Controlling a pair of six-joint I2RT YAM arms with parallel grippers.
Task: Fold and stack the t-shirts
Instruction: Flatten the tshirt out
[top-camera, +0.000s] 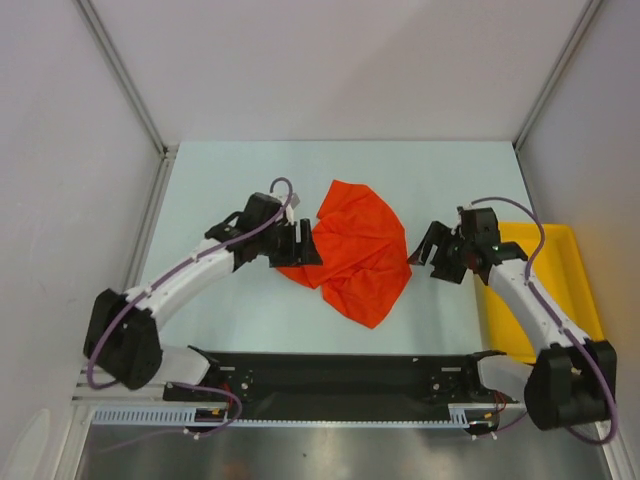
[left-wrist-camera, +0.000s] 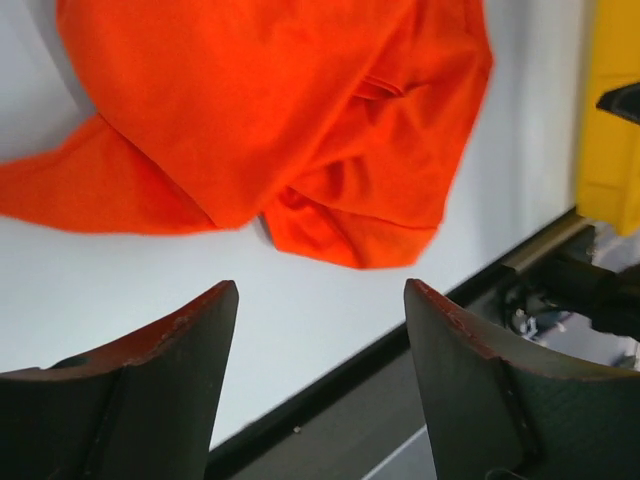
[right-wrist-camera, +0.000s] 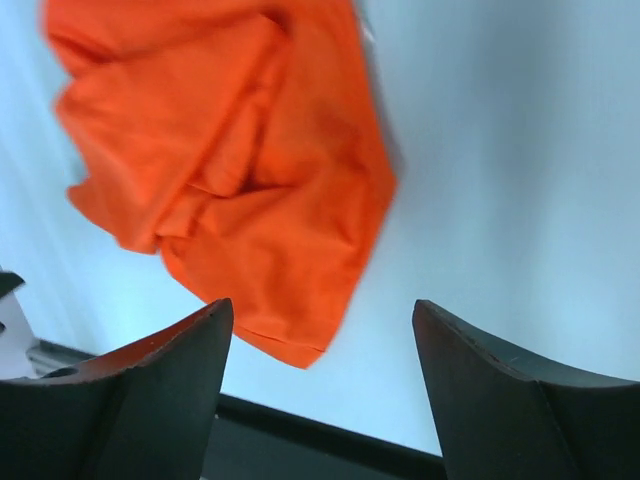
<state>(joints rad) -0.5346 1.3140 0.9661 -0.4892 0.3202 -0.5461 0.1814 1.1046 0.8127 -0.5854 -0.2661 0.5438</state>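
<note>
The orange-red t-shirt (top-camera: 355, 248) lies crumpled in a loose heap on the table's middle. It fills the upper part of the left wrist view (left-wrist-camera: 290, 120) and the upper left of the right wrist view (right-wrist-camera: 225, 160). My left gripper (top-camera: 300, 243) is open and empty above the shirt's left edge; its jaws stand wide apart. My right gripper (top-camera: 430, 247) is open and empty just right of the shirt, jaws wide apart (right-wrist-camera: 320, 310), not touching the cloth.
A yellow plastic tray (top-camera: 570, 250) sits at the right edge of the table, under my right arm; its side shows in the left wrist view (left-wrist-camera: 612, 120). A black rail (top-camera: 330, 372) runs along the near edge. Walls enclose the table on three sides.
</note>
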